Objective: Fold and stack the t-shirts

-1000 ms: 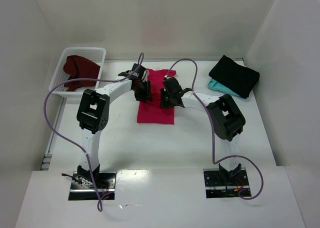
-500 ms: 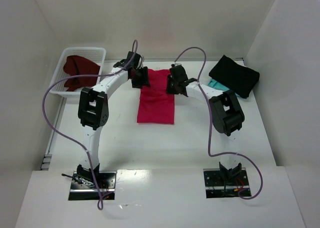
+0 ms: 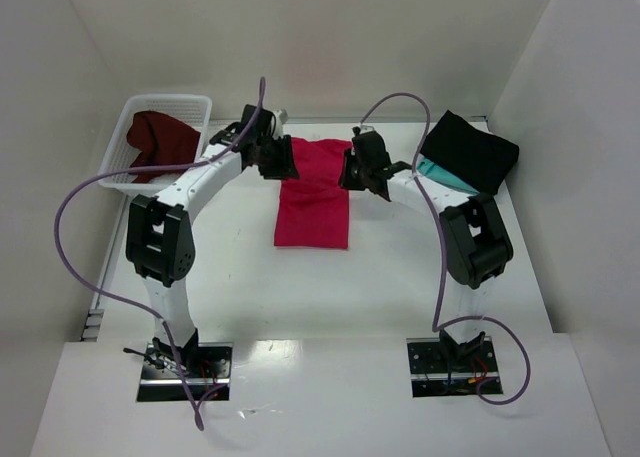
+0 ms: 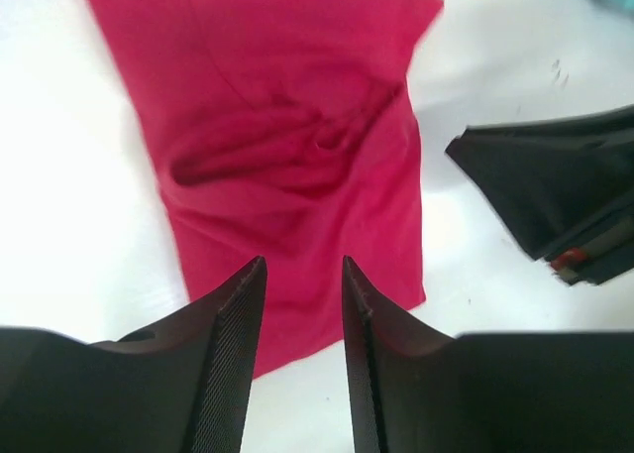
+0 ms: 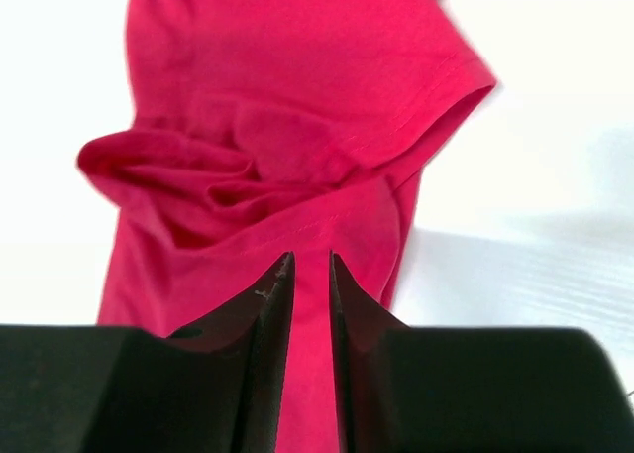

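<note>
The crimson-pink t-shirt (image 3: 312, 205) lies in a long folded strip at the table's middle, with bunched folds across its middle. My left gripper (image 3: 279, 160) hovers over the shirt's far left edge. It is open and empty (image 4: 303, 265). My right gripper (image 3: 356, 169) hovers over the far right edge by the sleeve (image 5: 436, 86). Its jaws stand a narrow gap apart with nothing between them (image 5: 310, 259). The maroon t-shirt (image 3: 155, 142) lies in the basket. The black t-shirt (image 3: 470, 149) rests on the teal one (image 3: 446, 178) at the back right.
The white lattice basket (image 3: 128, 117) stands at the back left. White walls close in the table at the back and sides. The right gripper's black body (image 4: 555, 200) shows close by in the left wrist view. Purple cables loop above both arms.
Both grippers have risen from the shirt's middle. The shirt has stayed in place.
</note>
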